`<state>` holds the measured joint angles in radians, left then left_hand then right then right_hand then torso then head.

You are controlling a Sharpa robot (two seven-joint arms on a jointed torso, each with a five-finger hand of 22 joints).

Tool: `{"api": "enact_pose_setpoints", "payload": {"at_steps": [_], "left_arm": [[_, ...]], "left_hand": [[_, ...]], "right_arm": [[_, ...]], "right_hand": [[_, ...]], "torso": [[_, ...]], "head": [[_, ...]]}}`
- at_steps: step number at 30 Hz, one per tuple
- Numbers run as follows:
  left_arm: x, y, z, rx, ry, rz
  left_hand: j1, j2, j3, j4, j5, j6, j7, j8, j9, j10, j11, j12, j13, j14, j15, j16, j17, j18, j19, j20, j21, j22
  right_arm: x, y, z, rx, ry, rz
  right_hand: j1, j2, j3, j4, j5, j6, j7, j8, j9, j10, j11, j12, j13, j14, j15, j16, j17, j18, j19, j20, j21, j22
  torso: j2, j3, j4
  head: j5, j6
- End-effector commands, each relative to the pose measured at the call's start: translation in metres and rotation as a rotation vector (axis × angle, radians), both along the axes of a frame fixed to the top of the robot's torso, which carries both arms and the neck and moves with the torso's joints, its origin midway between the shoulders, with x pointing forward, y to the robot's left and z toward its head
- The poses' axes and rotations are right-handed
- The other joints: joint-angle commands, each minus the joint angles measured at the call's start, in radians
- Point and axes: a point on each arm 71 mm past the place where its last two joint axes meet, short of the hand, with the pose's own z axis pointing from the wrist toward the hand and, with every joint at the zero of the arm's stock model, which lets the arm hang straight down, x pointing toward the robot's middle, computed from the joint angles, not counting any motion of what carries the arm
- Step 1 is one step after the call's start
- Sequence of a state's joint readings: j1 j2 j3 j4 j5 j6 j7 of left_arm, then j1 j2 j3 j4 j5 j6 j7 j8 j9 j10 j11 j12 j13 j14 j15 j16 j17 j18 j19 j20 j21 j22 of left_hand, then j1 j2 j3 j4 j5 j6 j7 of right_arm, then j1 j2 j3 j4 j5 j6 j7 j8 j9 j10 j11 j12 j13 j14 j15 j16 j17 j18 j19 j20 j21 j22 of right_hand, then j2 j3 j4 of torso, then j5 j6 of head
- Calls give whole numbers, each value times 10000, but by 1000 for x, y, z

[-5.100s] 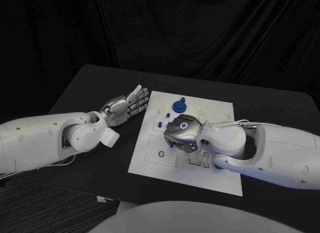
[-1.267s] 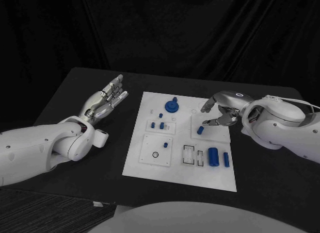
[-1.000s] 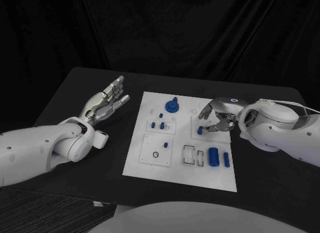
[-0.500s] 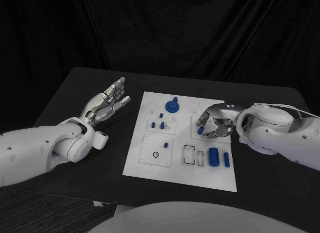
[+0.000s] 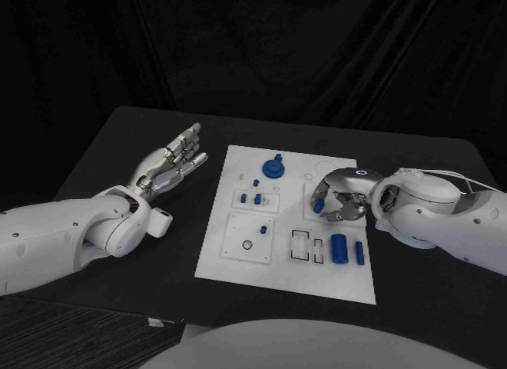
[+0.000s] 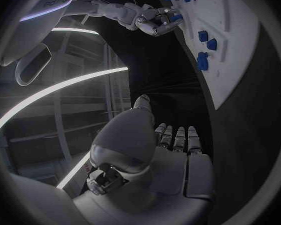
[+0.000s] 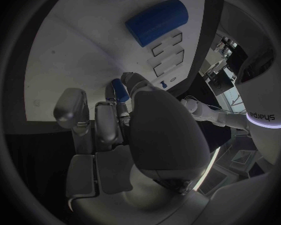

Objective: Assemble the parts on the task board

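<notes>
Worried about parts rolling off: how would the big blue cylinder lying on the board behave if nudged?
The big blue cylinder lies on its round side, so it would probably roll sideways. It looks solid and stiff. The task board looks smooth, likely offering little grip.

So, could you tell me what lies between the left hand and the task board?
In the head view, only bare black table lies between the left hand and the task board.

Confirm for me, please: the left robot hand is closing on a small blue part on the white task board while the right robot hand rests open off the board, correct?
The sides are swapped. The right robot hand closes on the small blue part on the white task board, as the head and right wrist views show; the left robot hand rests open off the board.
</notes>
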<state>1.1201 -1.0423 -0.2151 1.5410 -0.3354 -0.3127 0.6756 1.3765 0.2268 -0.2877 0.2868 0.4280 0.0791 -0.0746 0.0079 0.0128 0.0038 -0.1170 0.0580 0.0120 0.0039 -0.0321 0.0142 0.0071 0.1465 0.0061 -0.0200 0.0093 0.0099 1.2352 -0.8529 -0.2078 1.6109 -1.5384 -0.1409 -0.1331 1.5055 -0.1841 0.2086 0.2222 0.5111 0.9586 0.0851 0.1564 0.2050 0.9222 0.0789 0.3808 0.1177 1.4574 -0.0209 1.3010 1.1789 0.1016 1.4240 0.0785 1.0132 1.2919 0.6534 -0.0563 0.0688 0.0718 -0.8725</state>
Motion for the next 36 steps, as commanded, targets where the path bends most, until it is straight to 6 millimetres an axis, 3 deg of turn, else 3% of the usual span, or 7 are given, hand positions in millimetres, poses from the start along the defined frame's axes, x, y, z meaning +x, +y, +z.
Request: {"api": "enact_pose_setpoints", "payload": {"at_steps": [1, 8, 13, 16, 20, 30, 36], "left_arm": [[-3, -3, 7, -490, -877, -483], [-2, -4, 6, -497, -748, -542], [-2, -4, 5, -495, -681, -564], [-2, -4, 4, -489, -626, -574], [-2, -5, 3, -488, -558, -594], [-3, -5, 0, -502, -383, -668], [-4, -5, -1, -486, -366, -637]], "left_hand": [[124, 51, 394, 55, 195, 74, 53, 65, 21, -22, 65, 57, 5, -39, -440, -142, -71, -257, -61, -54, -93, -99], [146, 70, 410, 51, 200, 76, 91, 65, 21, -24, 103, 52, 4, -39, -391, -142, -71, -266, -61, -13, -93, -99], [183, 82, 431, 45, 216, 117, 138, 73, 28, -27, 137, 38, 1, -39, -349, -142, -71, -273, -61, 20, -93, -99], [198, 87, 440, 43, 223, 136, 149, 76, 31, -28, 142, 35, 0, -39, -334, -142, -71, -276, -61, 30, -93, -99], [230, 103, 463, 40, 234, 138, 167, 76, 30, -29, 156, 28, -1, -39, -298, -142, -71, -286, -61, 54, -93, -99], [435, 115, 581, 3, 307, 124, 204, 71, 27, -34, 178, 8, -5, -39, -141, -142, -71, -347, -61, 151, -93, -99], [443, 116, 586, 7, 307, 115, 210, 70, 25, -35, 182, 5, -6, -39, -135, -142, -71, -350, -61, 155, -93, -99]], "right_arm": [[0, 2, 2, 375, -363, 175], [1, 3, 3, 545, -542, 185], [1, 3, 4, 620, -625, 175], [1, 3, 4, 657, -669, 147], [1, 3, 5, 729, -737, 125], [-4, 2, 15, 915, -923, 131], [-9, 10, 44, 1089, -1321, 422]], "right_hand": [[248, -70, 513, 15, 150, 170, 21, 375, 280, 237, -33, 225, 132, 239, -16, -122, 28, -54, 62, -2, 155, 1516], [168, -51, 728, -14, 83, 276, 70, 709, 517, 598, -93, 297, 141, 265, 41, -82, 67, -66, 78, 42, 236, 1527], [90, -23, 875, -105, -92, 585, 118, 1264, 924, 1083, -186, 332, 133, 300, -2, -39, 109, -74, 113, 32, 374, 1549], [253, 57, 1013, -297, -100, 767, 187, 1579, 1171, 1426, -305, 378, 148, 299, -94, -61, 82, -68, 113, -32, 402, 1553], [477, 112, 1198, -561, 110, 745, 242, 1758, 1361, 1655, -337, 355, 152, 289, -139, -103, 37, -71, 100, -98, 416, 1555], [647, 120, 1421, -846, 245, 720, 268, 1868, 1507, 1917, -333, 350, 180, 249, -143, -212, -91, -60, 47, -125, 369, 1540], [635, 101, 1518, -916, 173, 718, 256, 1867, 1532, 2072, -357, 352, 201, 217, -157, -281, -166, -48, 4, -135, 327, 1526]], "torso": [[5, 1, 3], [7, 2, 2], [1, -1, -2], [0, -1, 2], [4, -3, 5], [1, -2, 3], [-7, -3, 0]], "head": [[-13, -2], [-5, -2], [13, -2], [9, -2], [30, -2], [107, -2], [182, -2]]}}
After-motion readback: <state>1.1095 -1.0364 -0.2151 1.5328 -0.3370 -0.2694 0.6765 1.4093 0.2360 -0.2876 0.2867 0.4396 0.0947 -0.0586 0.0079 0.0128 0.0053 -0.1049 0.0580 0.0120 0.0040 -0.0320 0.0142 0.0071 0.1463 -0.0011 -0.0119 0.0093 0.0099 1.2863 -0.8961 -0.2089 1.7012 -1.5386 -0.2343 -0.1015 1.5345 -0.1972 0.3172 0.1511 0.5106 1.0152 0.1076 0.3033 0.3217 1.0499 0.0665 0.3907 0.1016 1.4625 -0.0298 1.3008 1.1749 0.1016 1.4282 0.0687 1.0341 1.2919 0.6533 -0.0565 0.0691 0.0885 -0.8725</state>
